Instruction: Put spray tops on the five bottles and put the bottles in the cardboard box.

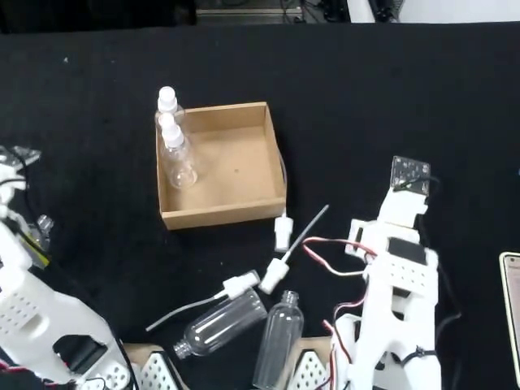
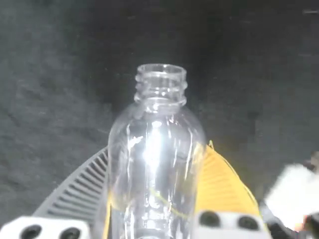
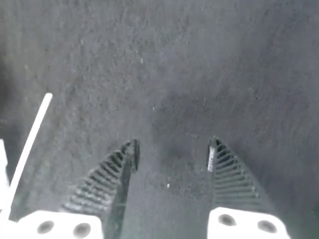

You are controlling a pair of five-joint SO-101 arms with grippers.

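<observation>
My left gripper (image 2: 157,152) is shut on a clear uncapped bottle (image 2: 154,164), its open neck pointing away from the camera. In the high view this bottle's neck (image 1: 43,222) shows at the far left by the left arm. My right gripper (image 3: 172,154) is open over bare black cloth, a white tube (image 3: 30,139) to one side. The cardboard box (image 1: 223,213) holds a capped bottle (image 1: 177,154) against its left wall. A second capped bottle (image 1: 168,104) is at its back left corner. Two uncapped bottles (image 1: 221,323) (image 1: 276,341) lie near the front edge. Three spray tops (image 1: 282,231) (image 1: 276,275) (image 1: 240,284) lie in front of the box.
The right arm (image 1: 398,276) stands right of the loose spray tops. A long dip tube (image 1: 313,223) runs from one top toward that arm. A flat pale object (image 1: 512,309) sits at the right edge. Black cloth (image 1: 390,97) covers the table.
</observation>
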